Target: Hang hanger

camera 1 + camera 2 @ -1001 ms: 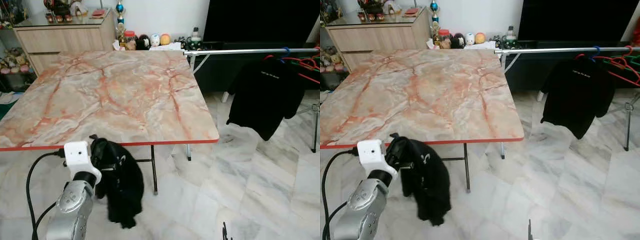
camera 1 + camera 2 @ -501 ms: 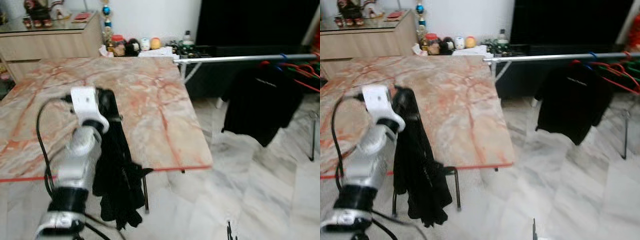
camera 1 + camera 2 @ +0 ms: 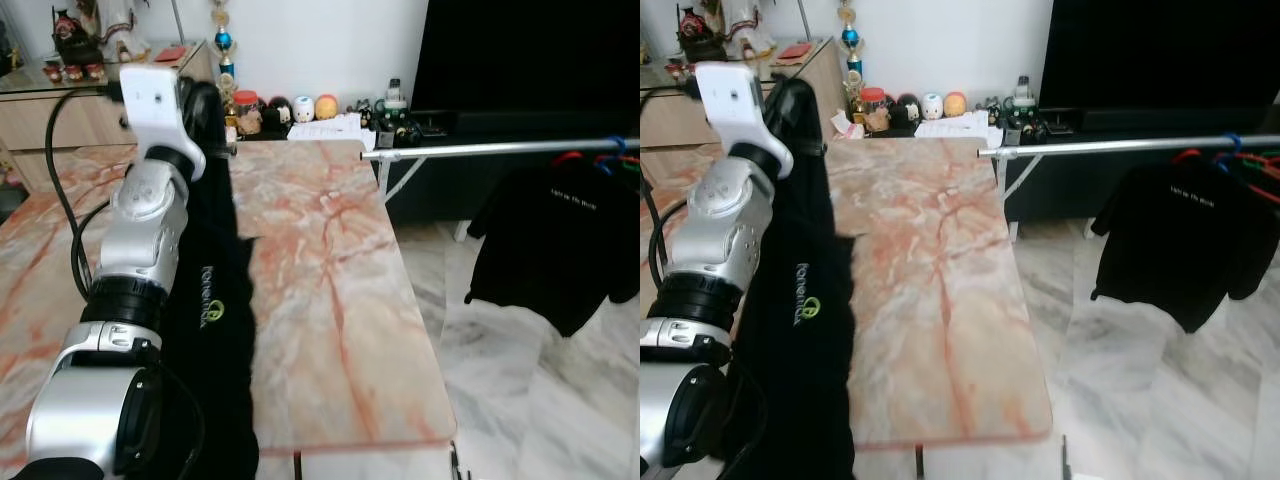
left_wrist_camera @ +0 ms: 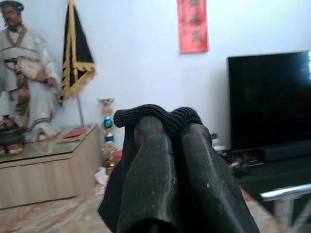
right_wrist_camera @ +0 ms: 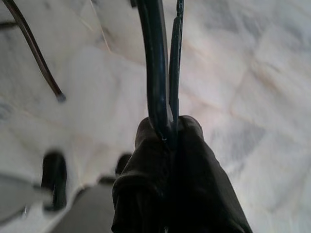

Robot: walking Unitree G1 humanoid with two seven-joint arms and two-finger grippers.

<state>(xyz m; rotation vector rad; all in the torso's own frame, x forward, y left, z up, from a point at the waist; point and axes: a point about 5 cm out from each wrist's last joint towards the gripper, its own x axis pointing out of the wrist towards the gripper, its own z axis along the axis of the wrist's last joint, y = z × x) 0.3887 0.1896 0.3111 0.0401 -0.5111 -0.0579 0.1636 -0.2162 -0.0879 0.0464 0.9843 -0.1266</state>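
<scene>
The marble-patterned bench point(image 3: 330, 300) stretched ahead, with a metal clothes rail point(image 3: 490, 150) off its far right corner carrying a hung black T-shirt point(image 3: 560, 240). Over the bench's left side a black garment point(image 3: 805, 300) with a green logo draped down from the raised left end effector point(image 4: 170, 141), whose fingers point(image 4: 150, 170) were pressed together on its collar. The right end effector point(image 5: 167, 131), well above the floor, pinched a black hanger point(image 5: 155, 63).

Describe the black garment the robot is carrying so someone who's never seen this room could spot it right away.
Find the marble-patterned table. At its left side the raised left gripper pinches the black garment, which hangs down beside the silver arm. Unlike the black shirt on the metal rail, it bears a small green and white logo.
</scene>
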